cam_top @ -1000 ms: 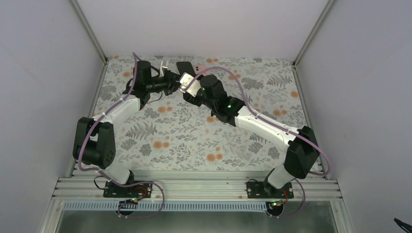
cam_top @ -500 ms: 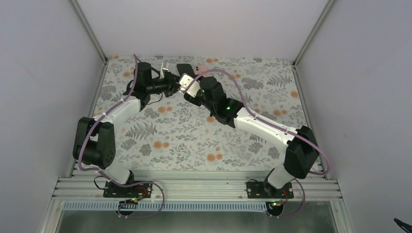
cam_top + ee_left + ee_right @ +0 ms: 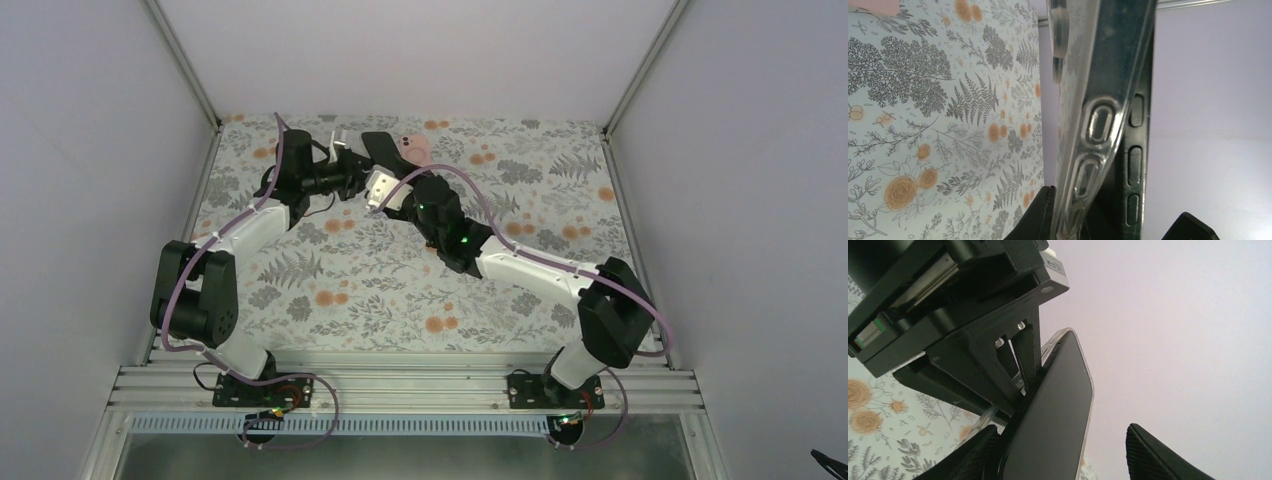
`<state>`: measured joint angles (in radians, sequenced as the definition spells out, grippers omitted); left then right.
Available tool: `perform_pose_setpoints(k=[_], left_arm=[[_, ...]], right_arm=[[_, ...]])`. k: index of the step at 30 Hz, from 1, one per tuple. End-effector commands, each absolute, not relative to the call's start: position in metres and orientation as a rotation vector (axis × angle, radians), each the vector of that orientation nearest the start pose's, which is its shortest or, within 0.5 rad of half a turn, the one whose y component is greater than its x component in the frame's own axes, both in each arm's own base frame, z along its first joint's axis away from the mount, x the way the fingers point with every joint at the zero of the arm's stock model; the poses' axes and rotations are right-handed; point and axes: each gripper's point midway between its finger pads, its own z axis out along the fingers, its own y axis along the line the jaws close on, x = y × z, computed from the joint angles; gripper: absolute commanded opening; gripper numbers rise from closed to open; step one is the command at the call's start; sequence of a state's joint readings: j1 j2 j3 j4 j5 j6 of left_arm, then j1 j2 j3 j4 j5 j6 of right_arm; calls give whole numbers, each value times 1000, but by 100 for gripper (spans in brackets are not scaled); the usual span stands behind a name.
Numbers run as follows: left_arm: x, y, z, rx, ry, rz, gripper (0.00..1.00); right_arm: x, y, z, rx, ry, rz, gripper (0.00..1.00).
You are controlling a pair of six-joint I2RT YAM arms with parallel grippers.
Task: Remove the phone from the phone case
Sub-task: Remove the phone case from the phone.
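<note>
The phone [image 3: 378, 146], in the phone case [image 3: 1088, 125], is held clear of the worktop [image 3: 380, 290] at far centre. The left gripper [image 3: 350, 172] sits just left of it, jaws clamped on the case edge. The right gripper [image 3: 385, 190] sits just near of it, jaws either side of the phone, one touching and the other apart.

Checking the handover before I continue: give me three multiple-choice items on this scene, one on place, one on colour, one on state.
1. Where is the phone case?
A flat by the arm bases
B held up by the left tool
C leaning on the back wall

2. What colour is the case?
A red
B clear
C blue

3. How does the right tool stand at the phone?
A shut on it
B far off
C open, a finger on either side

Answers:
1. B, the left tool clamps its edge above the table.
2. B, the dark phone shows through it.
3. C, a wide gap shows beside the phone.
</note>
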<state>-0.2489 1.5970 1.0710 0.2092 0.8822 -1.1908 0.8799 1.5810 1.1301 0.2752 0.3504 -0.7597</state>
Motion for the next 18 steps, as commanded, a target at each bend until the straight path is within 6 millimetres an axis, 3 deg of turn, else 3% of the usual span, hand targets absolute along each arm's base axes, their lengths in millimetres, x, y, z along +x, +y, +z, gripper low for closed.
perform_pose_setpoints(k=[1, 6, 12, 18], left_arm=[[383, -243, 279, -160, 2102, -1807, 2], [381, -244, 280, -145, 2101, -1816, 2], [378, -244, 279, -143, 2104, -1815, 2], [377, -242, 276, -150, 2105, -1795, 2]], right_arm=[[387, 319, 283, -993, 1350, -434, 59], [390, 319, 282, -999, 1295, -493, 58], [395, 320, 288, -983, 1303, -500, 31], [395, 317, 301, -969, 1341, -457, 17]])
